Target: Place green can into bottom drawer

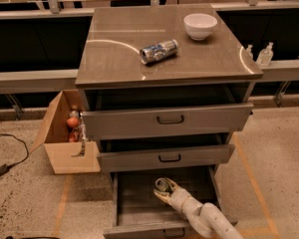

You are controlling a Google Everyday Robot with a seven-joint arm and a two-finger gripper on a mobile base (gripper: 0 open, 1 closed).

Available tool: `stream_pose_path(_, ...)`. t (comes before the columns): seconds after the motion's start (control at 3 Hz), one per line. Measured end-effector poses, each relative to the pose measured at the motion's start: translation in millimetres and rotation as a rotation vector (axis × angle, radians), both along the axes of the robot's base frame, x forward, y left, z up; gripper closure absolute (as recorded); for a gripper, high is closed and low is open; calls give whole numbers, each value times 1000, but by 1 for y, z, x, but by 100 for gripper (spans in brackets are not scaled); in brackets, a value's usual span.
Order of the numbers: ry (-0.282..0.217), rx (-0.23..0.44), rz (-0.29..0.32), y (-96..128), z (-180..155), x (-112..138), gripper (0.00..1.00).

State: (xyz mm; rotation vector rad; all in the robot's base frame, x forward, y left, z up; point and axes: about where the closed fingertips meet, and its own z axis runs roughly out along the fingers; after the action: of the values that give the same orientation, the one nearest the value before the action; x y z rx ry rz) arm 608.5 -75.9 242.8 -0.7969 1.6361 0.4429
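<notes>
The bottom drawer (132, 203) is pulled out at the foot of the grey cabinet, its dark handle low on the front. My gripper (163, 188) reaches down into it from the lower right. Its pale fingers (163, 196) are closed around the green can (162, 184). Only the can's silver top and a little of its side show, standing about upright inside the drawer near its middle. The rest of the can is hidden by the fingers.
The two upper drawers (169, 119) (167, 157) are partly pulled out above the gripper. A silver-and-blue can (159, 51) lies on the cabinet top near a white bowl (200, 25). An open cardboard box (65, 138) with items stands at the cabinet's left. Two small bottles (264, 55) stand at right.
</notes>
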Motion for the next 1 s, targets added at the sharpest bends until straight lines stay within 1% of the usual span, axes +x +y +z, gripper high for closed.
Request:
stream_pose_path(0.33, 27, -9, 5, -1, -8, 2, 82)
stream_pose_path(0.67, 87, -8, 0, -4, -18, 0, 59)
stream_pose_path(1.0, 131, 11, -16, -6, -28, -2, 35)
